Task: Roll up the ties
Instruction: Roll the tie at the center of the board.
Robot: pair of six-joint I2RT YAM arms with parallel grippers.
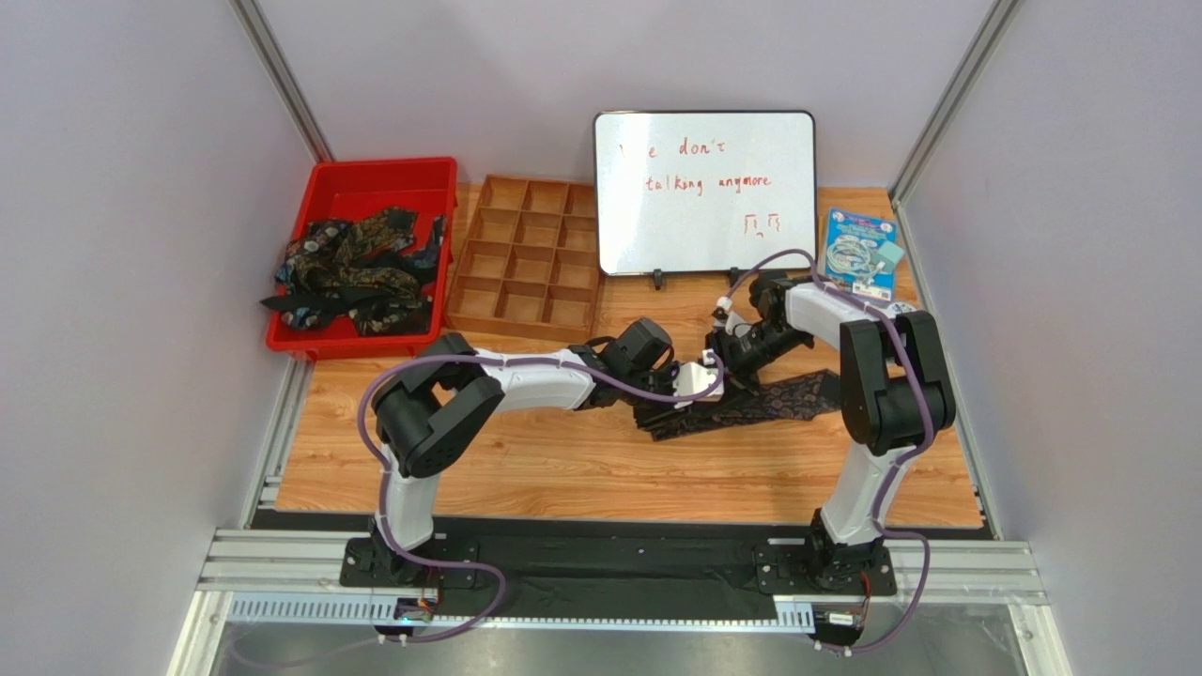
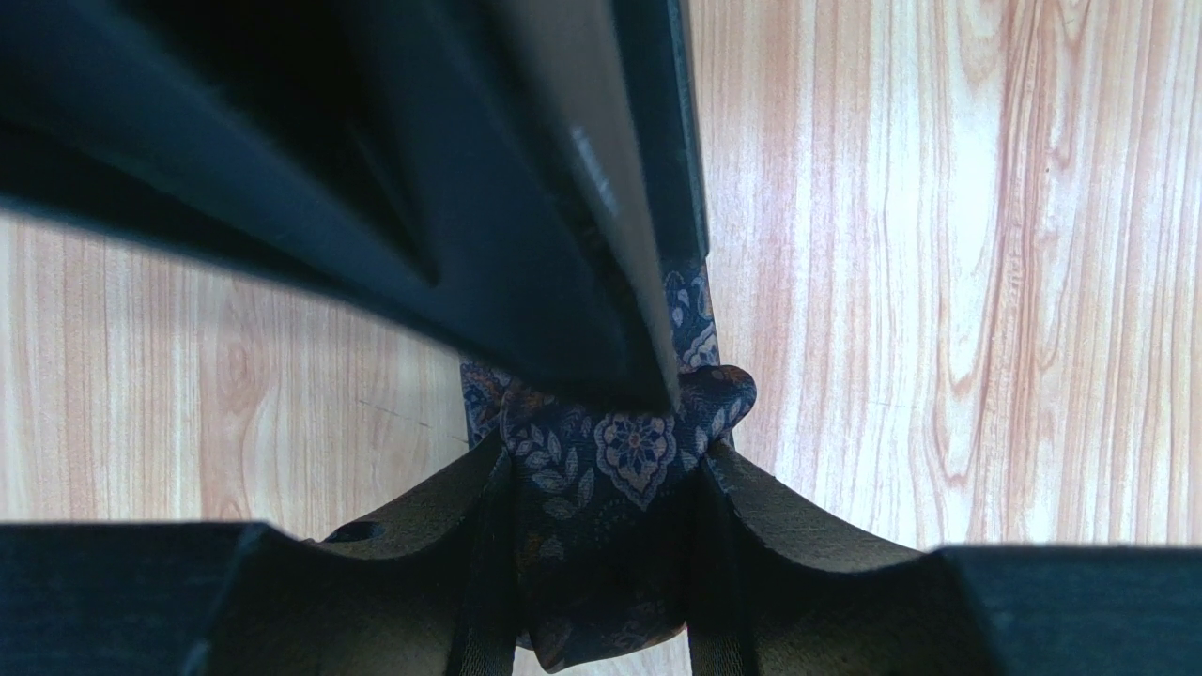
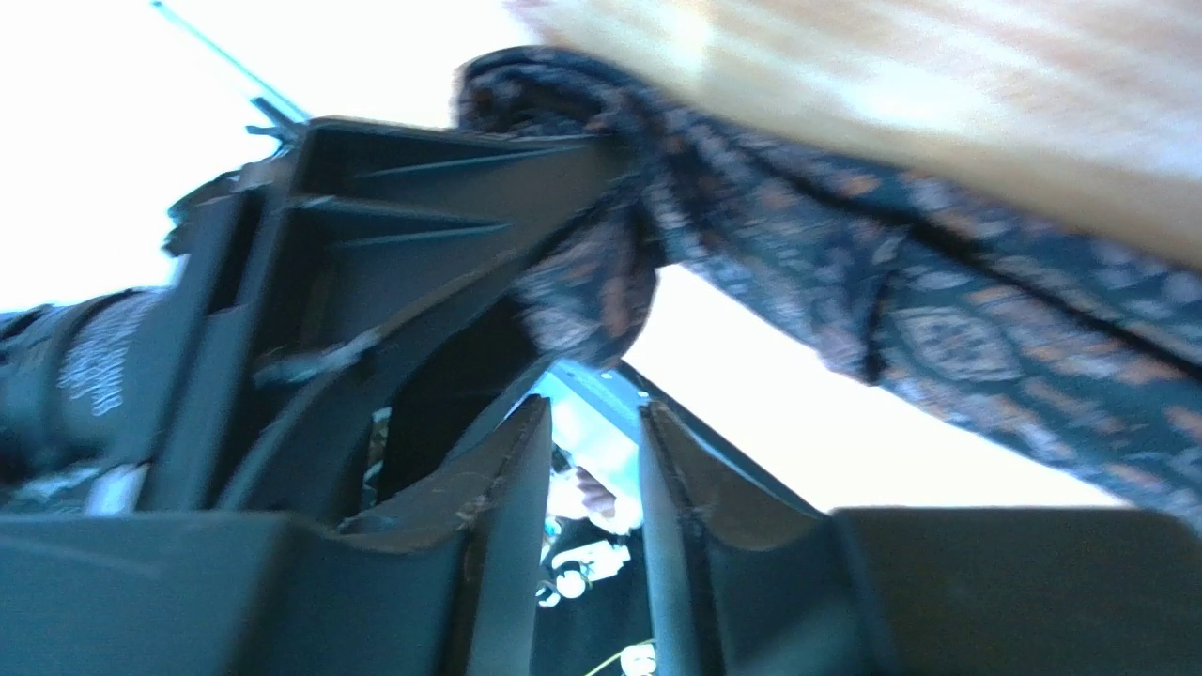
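Note:
One dark paisley tie (image 1: 776, 399) lies flat across the wooden table, running right from the grippers. My left gripper (image 1: 701, 383) is shut on the tie's folded left end; in the left wrist view the fabric (image 2: 628, 448) is bunched between its jaws (image 2: 607, 493). My right gripper (image 1: 731, 349) hovers just behind and above that end. In the right wrist view its jaws (image 3: 593, 409) stand a narrow gap apart with nothing between them, and the tie (image 3: 931, 324) passes above them. More ties (image 1: 353, 275) are piled in the red bin.
The red bin (image 1: 370, 176) stands at the back left. A wooden divider tray (image 1: 529, 268) sits beside it. A whiteboard (image 1: 706, 190) stands at the back centre, with a blue packet (image 1: 858, 251) to its right. Grey walls close both sides.

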